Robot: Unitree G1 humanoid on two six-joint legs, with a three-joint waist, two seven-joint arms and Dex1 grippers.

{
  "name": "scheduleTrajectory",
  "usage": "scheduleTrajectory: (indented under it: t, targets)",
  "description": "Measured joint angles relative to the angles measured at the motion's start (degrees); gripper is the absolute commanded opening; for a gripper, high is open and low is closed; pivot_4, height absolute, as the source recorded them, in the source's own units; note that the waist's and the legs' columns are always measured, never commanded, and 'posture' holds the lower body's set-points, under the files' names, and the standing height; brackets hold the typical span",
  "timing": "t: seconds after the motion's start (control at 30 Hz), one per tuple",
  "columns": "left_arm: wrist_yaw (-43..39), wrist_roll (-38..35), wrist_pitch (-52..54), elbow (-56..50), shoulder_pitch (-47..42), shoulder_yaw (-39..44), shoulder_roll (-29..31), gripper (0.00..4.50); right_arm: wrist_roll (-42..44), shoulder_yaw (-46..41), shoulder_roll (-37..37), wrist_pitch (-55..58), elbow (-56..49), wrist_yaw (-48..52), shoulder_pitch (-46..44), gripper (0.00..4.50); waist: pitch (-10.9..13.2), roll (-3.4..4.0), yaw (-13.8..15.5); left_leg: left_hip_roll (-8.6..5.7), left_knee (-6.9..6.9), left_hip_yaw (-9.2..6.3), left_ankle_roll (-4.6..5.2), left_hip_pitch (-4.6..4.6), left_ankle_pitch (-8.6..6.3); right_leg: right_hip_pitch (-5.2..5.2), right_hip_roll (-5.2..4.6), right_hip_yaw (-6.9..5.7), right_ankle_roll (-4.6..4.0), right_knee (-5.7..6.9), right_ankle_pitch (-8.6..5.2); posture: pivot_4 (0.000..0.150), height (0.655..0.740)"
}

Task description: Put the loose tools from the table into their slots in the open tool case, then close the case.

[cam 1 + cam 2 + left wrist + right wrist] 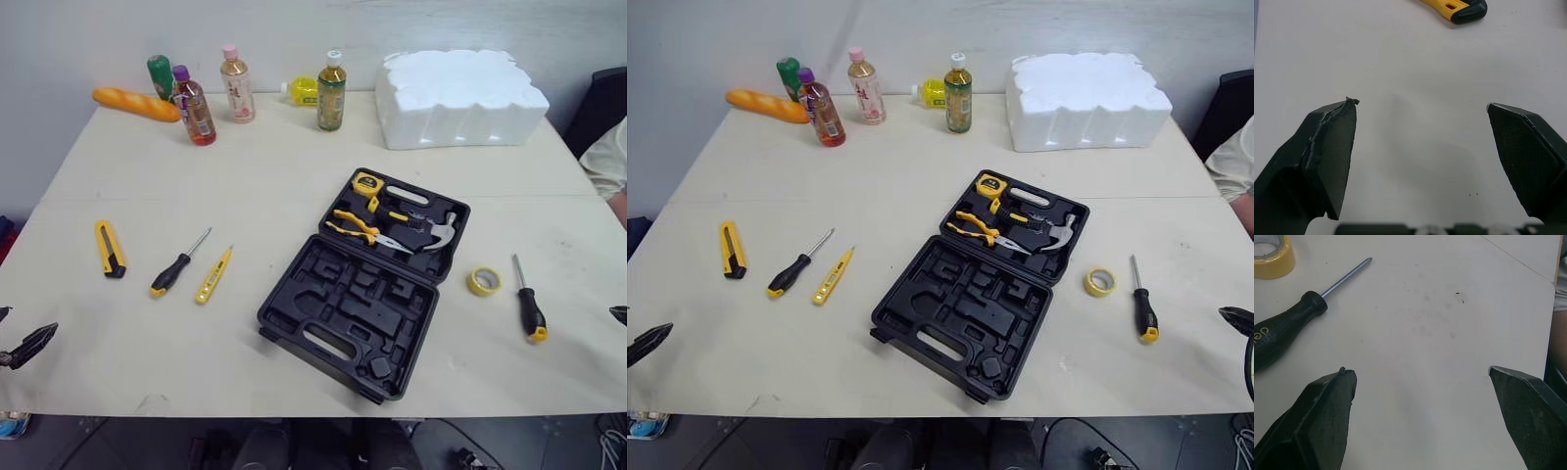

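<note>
The open black tool case (338,318) lies mid-table; a tape measure (367,183), pliers (364,228) and a hammer (439,233) sit in its far half. Left of it lie a yellow utility knife (110,248), a black-handled screwdriver (174,269) and a yellow tester pen (213,275). To its right lie a yellow tape roll (483,281) and a second screwdriver (529,305). My left gripper (1420,122) hangs open over bare table at the near left, short of the knife (1459,7). My right gripper (1422,377) is open at the near right, beside the screwdriver (1288,323).
Several bottles (235,85), a bread loaf (135,104) and a white foam block (458,96) line the far edge. A person's sleeve (607,162) shows past the right edge. The near table edge runs just below the case.
</note>
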Motion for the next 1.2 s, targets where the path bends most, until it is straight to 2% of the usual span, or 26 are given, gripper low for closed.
scheduleTrajectory:
  t: [0.77, 0.93, 1.03, 1.2]
  targets:
    - [-1.8, 1.0, 1.4, 1.8, -4.8, -5.6, 1.3, 4.47, 0.2, -0.1, 0.2, 5.8, -9.3, 1.6, 1.8, 4.50, 0.0, 0.00, 0.0, 0.29, 0.09, 0.27, -0.09, 0.05, -0.10, -0.11, 0.30, 0.30, -0.14, 0.05, 0.08, 0.150, 0.7400]
    - [-3.4, 1.2, 2.1, 1.4, -6.2, -7.6, 3.0, 4.47, 2.2, -2.4, 3.1, 10.2, -17.9, 1.3, 4.9, 4.50, 0.0, 0.02, 0.1, 0.30, 0.07, 0.29, -0.09, 0.04, -0.11, -0.12, 0.31, 0.32, -0.14, 0.03, 0.08, 0.150, 0.7400]
    - [-5.7, 0.4, 5.0, -2.4, -6.7, -9.9, 3.0, 4.47, 3.8, -4.2, 4.7, 13.7, -23.8, 0.9, 6.9, 4.50, 0.0, 0.00, 0.1, 0.30, 0.12, 0.28, -0.09, 0.01, -0.11, -0.11, 0.31, 0.32, -0.13, 0.04, 0.09, 0.150, 0.7400]
    - [-8.0, -0.6, 9.7, -11.1, -14.7, -17.1, 4.3, 4.47, 9.4, -4.7, 10.6, 21.9, -37.4, -3.1, 7.8, 4.50, 0.0, -0.11, 0.4, 0.33, 0.20, 0.16, -0.19, 0.04, -0.06, -0.05, 0.35, 0.28, -0.18, 0.12, 0.14, 0.150, 0.7400]
